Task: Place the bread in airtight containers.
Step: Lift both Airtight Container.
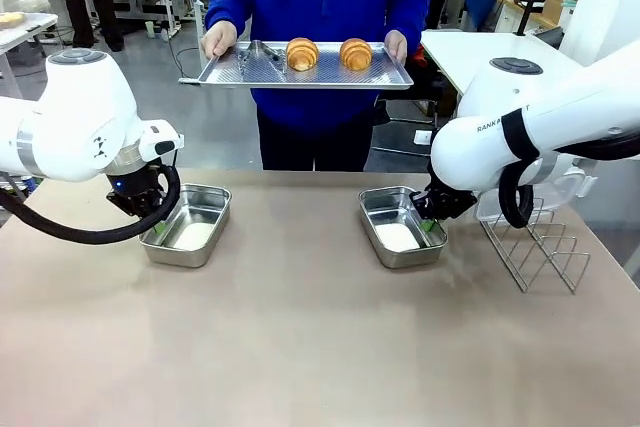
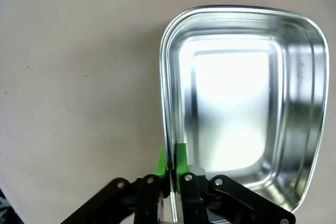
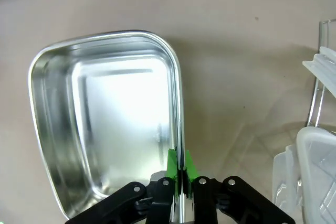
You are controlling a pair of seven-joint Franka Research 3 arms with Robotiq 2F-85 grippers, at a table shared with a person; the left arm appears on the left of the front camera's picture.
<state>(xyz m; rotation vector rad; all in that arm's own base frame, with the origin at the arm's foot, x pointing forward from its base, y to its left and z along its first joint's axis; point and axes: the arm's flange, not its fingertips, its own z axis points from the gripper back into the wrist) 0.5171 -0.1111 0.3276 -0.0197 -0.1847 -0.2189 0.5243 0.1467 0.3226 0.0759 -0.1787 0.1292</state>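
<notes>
the left gripper is clamping its green pads on the thin rim of the left container, one pad inside the wall and one outside. the right gripper is pinching the rim of the right container in the same way. both containers are sitting empty on the table, each pan spreading out ahead of its gripper's fingers and off to one side.

well beyond both grippers, across the table and higher up, a person is holding a tray level, one hand gripping one end and the other hand the opposite end. the left croissant and the right croissant are lying on it side by side, not touching, far from either container. a small metal utensil is lying beside the left croissant; its kind is too small to tell.

just outboard of the right gripper a wire rack is standing on the table, with clear plastic lids sitting at it, near the gripped side of the right container.

the containers are shining like mirrors: shallow rectangles with rounded corners, a rolled lip and floors glaring white. the tray is looking flat, grey and perforated, with a raised edge. the croissants are showing golden-brown, ridged and oblong. the table is looking matte beige.
</notes>
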